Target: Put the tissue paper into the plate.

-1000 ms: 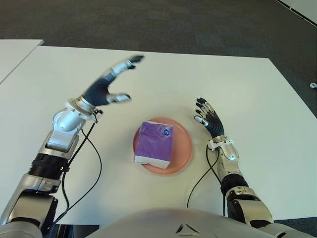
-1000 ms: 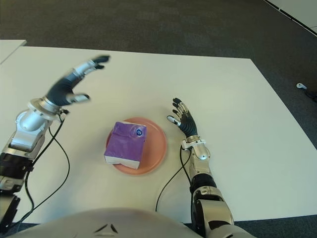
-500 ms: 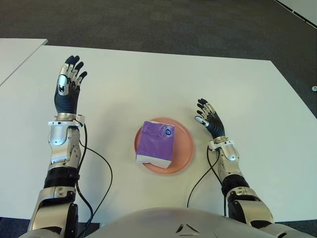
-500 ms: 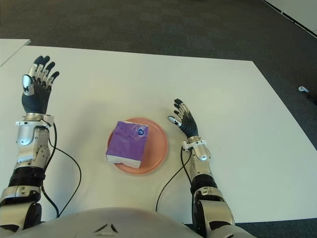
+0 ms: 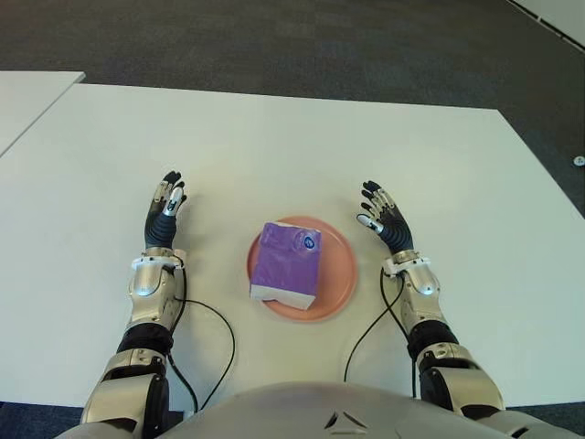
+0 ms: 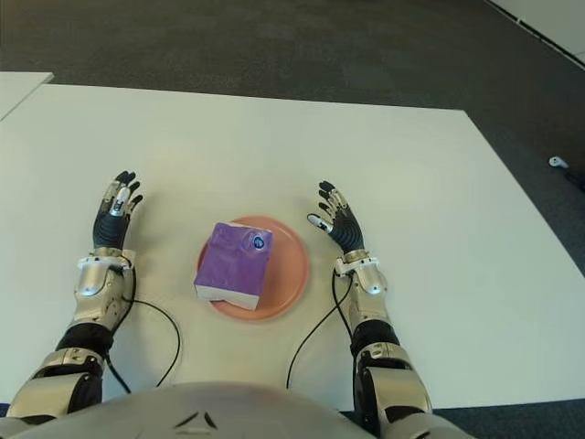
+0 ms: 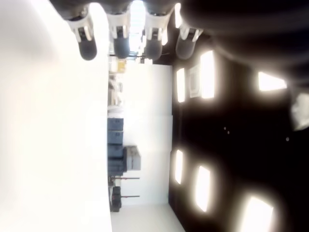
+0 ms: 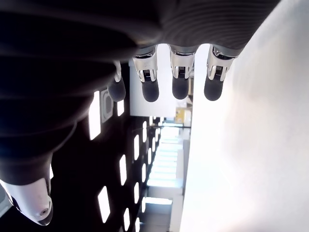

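Observation:
A purple tissue pack point(image 5: 286, 263) lies inside the salmon-pink plate point(image 5: 339, 277) at the middle of the white table point(image 5: 274, 146). To the left of the plate is my left hand point(image 5: 164, 208), fingers straight and holding nothing. My right hand point(image 5: 381, 214) is just right of the plate's rim, fingers spread and empty. The wrist views show extended fingertips point(image 7: 120, 46) on the left hand and straight fingertips point(image 8: 179, 87) on the right hand, with nothing between them.
Black cables point(image 5: 215, 343) run from both wrists across the table toward my body. A second white table point(image 5: 27, 96) stands at the far left. Dark carpet point(image 5: 302, 46) lies beyond the table's far edge.
My left arm has swung back from above the table's far left and come down beside the plate, palm open. The tissue pack, plate and right hand have stayed put.

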You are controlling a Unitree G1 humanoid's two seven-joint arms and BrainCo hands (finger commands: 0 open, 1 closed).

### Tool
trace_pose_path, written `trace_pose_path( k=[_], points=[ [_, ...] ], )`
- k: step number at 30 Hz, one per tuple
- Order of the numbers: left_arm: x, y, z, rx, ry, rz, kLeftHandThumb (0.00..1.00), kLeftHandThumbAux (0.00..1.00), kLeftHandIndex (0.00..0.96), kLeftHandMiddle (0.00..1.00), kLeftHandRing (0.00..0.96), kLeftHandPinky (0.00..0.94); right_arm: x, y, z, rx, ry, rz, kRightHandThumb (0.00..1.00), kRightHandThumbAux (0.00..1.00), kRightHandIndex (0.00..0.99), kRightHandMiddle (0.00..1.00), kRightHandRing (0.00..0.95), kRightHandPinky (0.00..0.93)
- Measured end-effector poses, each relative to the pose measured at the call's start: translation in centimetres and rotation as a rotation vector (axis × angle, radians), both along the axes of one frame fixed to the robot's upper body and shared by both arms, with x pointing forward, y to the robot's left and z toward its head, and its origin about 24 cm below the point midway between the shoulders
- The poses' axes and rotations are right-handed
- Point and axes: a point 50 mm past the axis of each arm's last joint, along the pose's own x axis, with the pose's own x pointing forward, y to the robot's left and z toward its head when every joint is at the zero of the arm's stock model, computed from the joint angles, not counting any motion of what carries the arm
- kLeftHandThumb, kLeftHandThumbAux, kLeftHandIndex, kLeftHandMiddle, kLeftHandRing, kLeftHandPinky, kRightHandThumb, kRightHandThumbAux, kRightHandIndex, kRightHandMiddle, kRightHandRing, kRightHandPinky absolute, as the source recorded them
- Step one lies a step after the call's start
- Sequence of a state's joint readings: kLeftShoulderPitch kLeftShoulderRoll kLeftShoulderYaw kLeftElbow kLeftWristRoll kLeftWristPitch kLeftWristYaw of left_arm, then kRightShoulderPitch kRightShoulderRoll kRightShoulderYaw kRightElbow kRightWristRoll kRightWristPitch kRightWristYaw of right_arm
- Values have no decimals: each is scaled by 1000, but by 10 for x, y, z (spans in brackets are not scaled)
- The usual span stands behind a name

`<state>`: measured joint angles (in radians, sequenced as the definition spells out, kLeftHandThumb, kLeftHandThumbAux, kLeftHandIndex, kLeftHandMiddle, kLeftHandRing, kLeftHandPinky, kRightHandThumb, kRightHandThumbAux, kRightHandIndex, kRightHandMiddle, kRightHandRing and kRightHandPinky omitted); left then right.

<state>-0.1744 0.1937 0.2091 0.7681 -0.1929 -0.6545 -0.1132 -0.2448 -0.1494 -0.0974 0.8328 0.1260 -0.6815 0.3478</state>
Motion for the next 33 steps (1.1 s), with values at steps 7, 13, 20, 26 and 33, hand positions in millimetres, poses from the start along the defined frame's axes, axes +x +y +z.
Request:
trace_pose_path(
  k=[7, 13, 20, 26, 33],
  points=[
    [0, -9, -8, 40, 41, 40, 0, 330, 0, 0, 0, 0, 0, 0, 0, 0, 2, 0, 0, 643, 0, 0, 0, 0],
    [5, -14, -12, 48, 75, 36, 0, 356, 0, 0, 0, 0, 0, 0, -1, 0, 4, -1, 0, 644, 0, 0, 0, 0],
    [8, -21, -14, 41, 76, 15, 0, 364, 0, 0, 0, 0, -1, 0, -1, 2, 4, 0, 0, 651, 0, 0, 0, 0],
    [9, -24, -15, 33, 78, 10, 0, 365, 0, 0, 0, 0, -1, 1, -1, 3, 11, -5, 0, 654, 0, 0, 0, 0],
    [10, -27, -14, 39, 78, -5, 0, 354, 0, 0, 0, 0, -3, 2, -1, 5, 10, -8, 0, 656, 0, 0, 0, 0]
  ],
)
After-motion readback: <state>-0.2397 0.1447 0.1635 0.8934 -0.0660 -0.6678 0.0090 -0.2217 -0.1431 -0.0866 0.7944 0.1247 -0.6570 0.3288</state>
